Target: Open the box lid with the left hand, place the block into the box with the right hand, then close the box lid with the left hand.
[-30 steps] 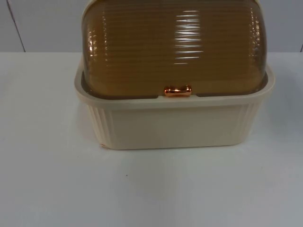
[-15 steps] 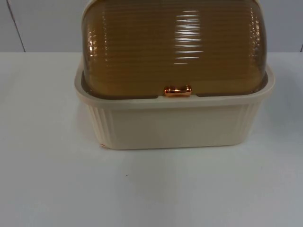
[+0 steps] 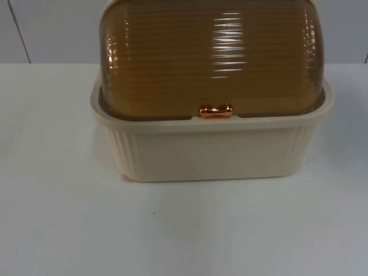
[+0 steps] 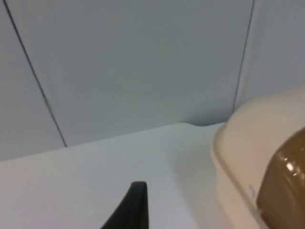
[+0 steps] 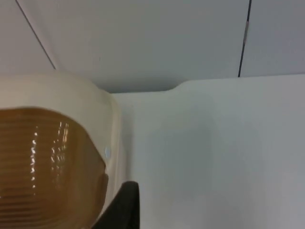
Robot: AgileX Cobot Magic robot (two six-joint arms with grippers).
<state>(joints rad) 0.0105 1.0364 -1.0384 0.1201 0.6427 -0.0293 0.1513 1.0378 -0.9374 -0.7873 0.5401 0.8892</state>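
One box, lid shut

One cream box (image 3: 210, 152) sits mid-table on the white table (image 3: 69, 230), ribbed amber lid (image 3: 210, 57) down, copper handle (image 3: 216, 110) at its front rim. Left gripper (image 4: 131, 210) beside the box's end, above bare table; right gripper (image 5: 121, 207) close against the other end. Can't tell finger state for either

Top view looks down and forward, close on the cream box (image 3: 207, 152) front, amber lid (image 3: 210, 57) and white table (image 3: 184, 230). Left wrist view sits low beside the box's side, facing the grey partition wall (image 4: 133, 62). Right wrist view does likewise from the other side. All share box and table.
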